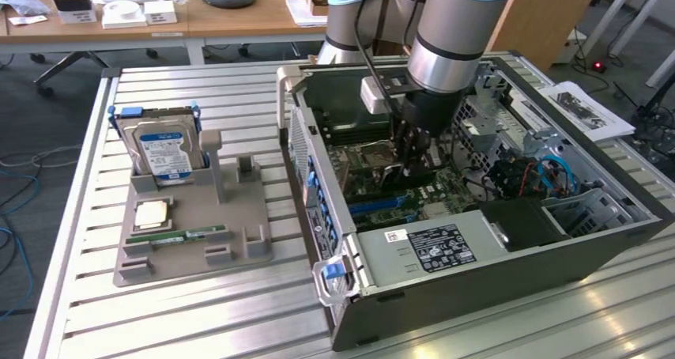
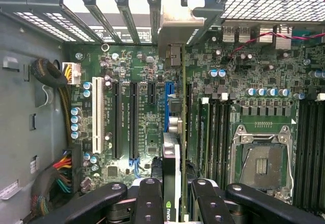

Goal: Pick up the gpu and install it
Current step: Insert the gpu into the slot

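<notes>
On a slatted metal table [image 1: 211, 311], in the exterior view, one open computer case [image 1: 507, 256] and one grey tray [image 1: 190, 240] are seen. One hard drive [image 1: 167, 149], one processor chip [image 1: 151, 213] and one memory stick [image 1: 174, 237] are held by the tray. One gripper [image 1: 415, 157] is placed inside the case, and wooden desks [image 1: 243, 19] are set behind. From the wrist view, the gpu [image 2: 171, 155] is seen pinched edge-on between two black fingers [image 2: 149, 198], over the motherboard [image 2: 142, 148], just beside one blue slot [image 2: 166, 104].
</notes>
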